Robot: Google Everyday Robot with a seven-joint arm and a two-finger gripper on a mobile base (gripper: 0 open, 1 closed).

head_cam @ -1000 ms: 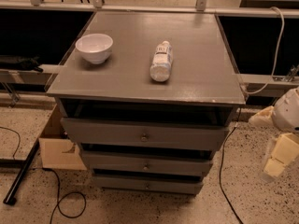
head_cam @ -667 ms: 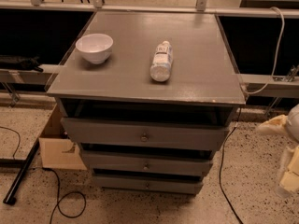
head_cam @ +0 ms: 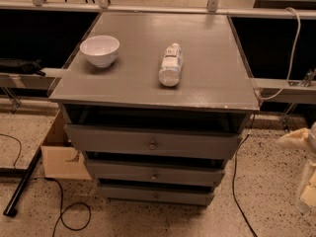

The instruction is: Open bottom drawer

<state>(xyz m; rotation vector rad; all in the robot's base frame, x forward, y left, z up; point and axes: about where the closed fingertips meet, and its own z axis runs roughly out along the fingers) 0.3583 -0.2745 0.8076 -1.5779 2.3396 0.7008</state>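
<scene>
Speckled floor (head_cam: 266,181) runs under a grey cabinet with its counter (head_cam: 207,78). The bottom drawer (head_cam: 182,197), lowest of three fronts, looks nearly shut. At the right edge hangs the claw (head_cam: 308,194), well apart from it; whether it is apart or together I cannot tell. It should come level with the small knob (head_cam: 156,197), then pull straight out. Since a second ago it has drifted right and lower.
</scene>
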